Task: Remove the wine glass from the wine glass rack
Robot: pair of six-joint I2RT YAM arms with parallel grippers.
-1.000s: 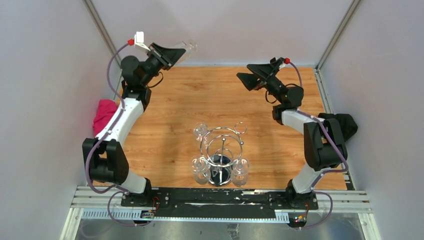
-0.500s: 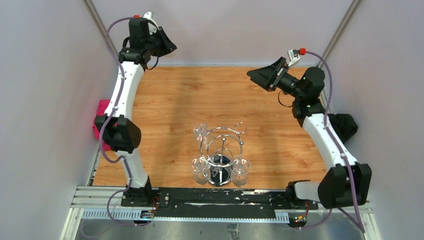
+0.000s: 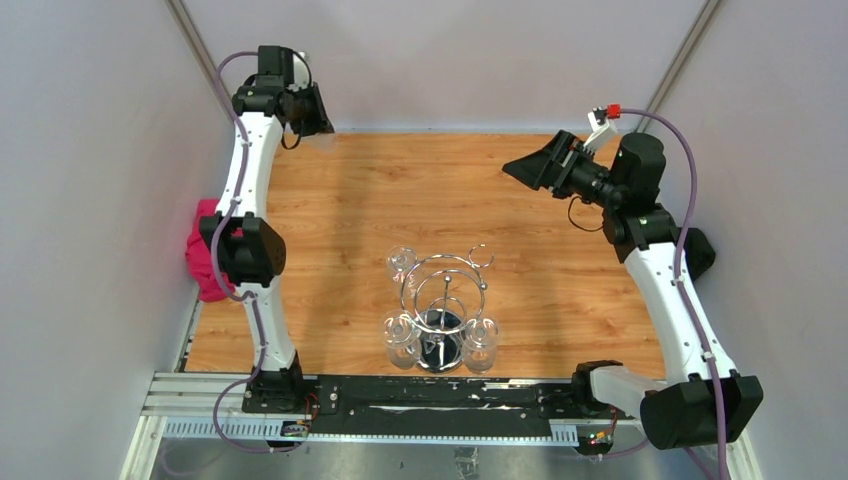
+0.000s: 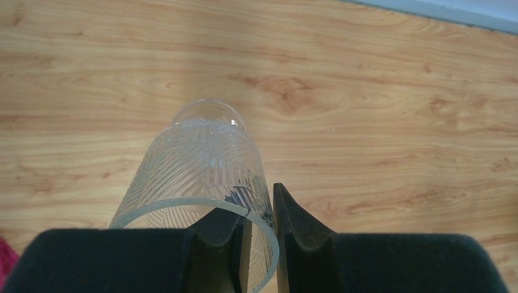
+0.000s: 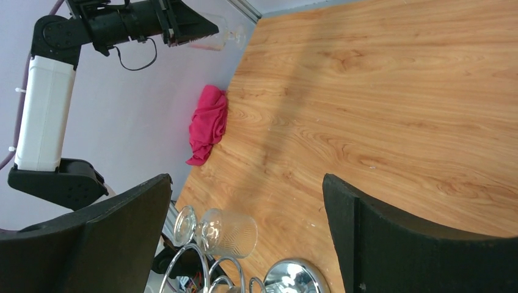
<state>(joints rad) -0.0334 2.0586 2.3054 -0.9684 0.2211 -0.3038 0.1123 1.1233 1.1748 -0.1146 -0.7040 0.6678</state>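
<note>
Table (image 3: 340, 200): wood, carrying everything.
Left arm (image 3: 245, 190): stretched tall at the far-left corner.
Right arm (image 3: 670, 290): raised at the far right.
Wine glass rack (image 3: 445, 300): centre of the near edge, three glasses (image 3: 402, 263) hanging on it.
Right end effector (image 3: 530, 168): spread wide, empty.
Left end effector (image 4: 259, 207): narrow, pinching the rim of the wine glass (image 4: 201, 171), one finger inside.
Key relation: the glass is off the rack and well apart from it, its long axis running away from the fingers, down toward bare table. Only the left arm has it, so setting it down looks next.
Change: a second ago both arms were already raised, the left end effector higher than now. Now both are extended, and the rack is unmoved.
</note>
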